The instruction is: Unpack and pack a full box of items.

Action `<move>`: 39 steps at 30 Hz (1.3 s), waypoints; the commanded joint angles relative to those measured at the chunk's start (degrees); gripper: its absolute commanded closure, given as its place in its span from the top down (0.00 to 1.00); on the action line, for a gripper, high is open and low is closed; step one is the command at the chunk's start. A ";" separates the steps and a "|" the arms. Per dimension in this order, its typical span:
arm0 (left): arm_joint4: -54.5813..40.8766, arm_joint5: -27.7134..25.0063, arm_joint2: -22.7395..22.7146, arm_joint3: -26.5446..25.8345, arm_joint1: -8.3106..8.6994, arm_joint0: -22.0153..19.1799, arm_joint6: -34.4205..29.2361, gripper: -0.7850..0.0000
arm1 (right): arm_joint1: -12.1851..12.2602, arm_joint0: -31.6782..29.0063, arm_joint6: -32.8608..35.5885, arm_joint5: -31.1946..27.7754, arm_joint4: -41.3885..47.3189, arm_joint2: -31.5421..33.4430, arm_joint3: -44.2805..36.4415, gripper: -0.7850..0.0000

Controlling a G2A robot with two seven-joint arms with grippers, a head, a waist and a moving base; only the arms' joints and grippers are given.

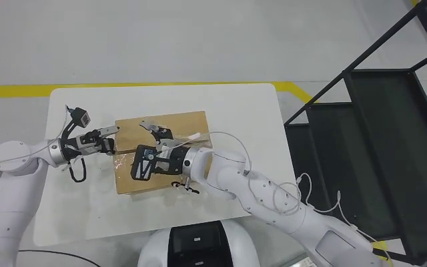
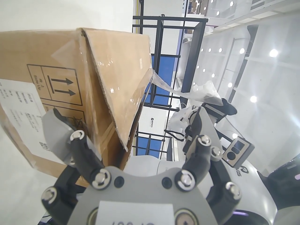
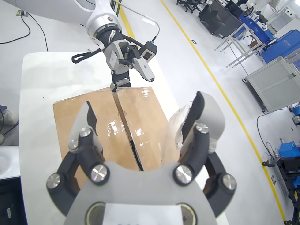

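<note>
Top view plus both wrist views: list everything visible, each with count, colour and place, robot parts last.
cardboard box: one, brown, middle of the table, top seam parted
tape strip: one, clear, peeled from the box top, caught on a jaw above it
label: one, white, on the box's side
table: one, white, under the box
floor line: one, yellow, along the table's far edge
rack: one, black, on the floor to the robot's right of the table
left gripper: one, grey and black, at the box's end, jaws open
right gripper: one, grey and black, above the box, jaws open, tape on one
</note>
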 commanded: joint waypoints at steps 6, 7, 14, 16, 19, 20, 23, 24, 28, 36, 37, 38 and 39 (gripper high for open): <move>-1.64 -0.62 -1.05 -0.72 0.10 0.87 1.06 1.00 | -0.97 0.53 0.35 -0.90 2.57 -1.07 2.93 1.00; -1.95 -0.66 -1.25 -0.86 0.12 1.00 1.07 1.00 | -1.14 0.63 0.53 -0.96 3.12 -1.24 3.50 1.00; -6.14 -1.73 -5.01 -0.07 0.66 2.30 1.18 1.00 | -2.06 1.20 0.73 -1.35 5.02 -1.86 5.79 1.00; -8.37 -2.36 -7.14 0.02 1.01 3.14 0.11 1.00 | -2.14 0.98 0.53 -1.33 5.07 -1.57 5.66 1.00; -11.44 -3.43 -9.69 -0.77 1.41 4.60 -2.13 1.00 | -2.09 0.48 0.13 -1.37 4.97 -0.88 5.00 1.00; -13.27 -3.82 -10.74 -1.86 1.57 5.59 -3.90 1.00 | -2.02 0.14 -0.08 -1.31 4.91 -0.37 4.58 1.00; -16.87 -4.08 -11.95 -4.62 1.71 7.52 -7.91 1.00 | -1.81 -0.80 -0.66 -0.93 4.92 0.96 3.58 1.00; -17.98 -3.85 -11.94 -5.53 1.69 8.06 -9.42 1.00 | -1.70 -1.22 -0.92 -0.90 5.07 1.57 3.18 1.00; -18.21 -2.77 -9.12 -8.13 1.20 7.94 -10.85 1.00 | -1.18 -2.97 -1.83 -0.99 5.97 4.38 1.89 1.00; -12.20 -5.43 -2.46 -6.81 -0.20 4.37 -6.09 1.00 | -0.35 -5.55 -1.96 -2.83 7.00 8.37 -0.45 1.00; -11.32 -6.04 -2.05 -6.57 -0.32 4.06 -5.01 1.00 | -0.29 -5.74 -1.96 -2.94 7.18 8.70 -0.56 1.00; -10.39 -6.76 -1.66 -6.37 -0.44 3.87 -3.92 1.00 | -0.25 -5.88 -2.04 -3.11 7.35 9.00 -0.68 1.00; -9.16 -7.26 -1.23 -6.28 -0.51 3.72 -3.20 1.00 | -0.22 -5.99 -2.09 -3.31 7.58 9.26 -0.73 1.00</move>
